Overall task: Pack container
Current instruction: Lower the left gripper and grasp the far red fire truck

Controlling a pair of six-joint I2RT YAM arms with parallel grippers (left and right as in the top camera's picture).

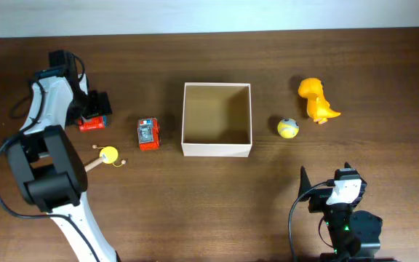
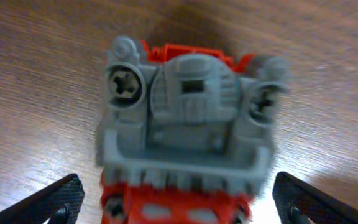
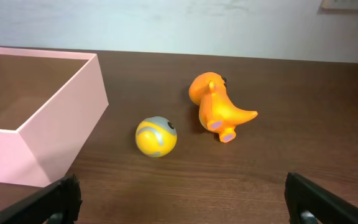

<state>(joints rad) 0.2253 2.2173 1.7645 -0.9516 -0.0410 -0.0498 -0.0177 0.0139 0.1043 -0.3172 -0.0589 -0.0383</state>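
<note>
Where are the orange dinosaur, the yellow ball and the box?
orange dinosaur (image 3: 215, 109): right wrist view, on its body.
yellow ball (image 3: 156, 137): right wrist view, on its middle.
box (image 1: 217, 150): overhead view, on its white front wall.

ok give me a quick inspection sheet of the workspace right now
surface: dark wooden table, no spills seen
job's things: container upright, open, nothing inside; red toy vehicle, yellow rattle, yellow ball and orange dinosaur all lie outside it
clutter: nothing seen
grippers: left pincer open, fingers either side of a second red vehicle; right pincer open, holding nothing
cables: black loops beside both arms
surroundings: pale wall beyond the table
</note>
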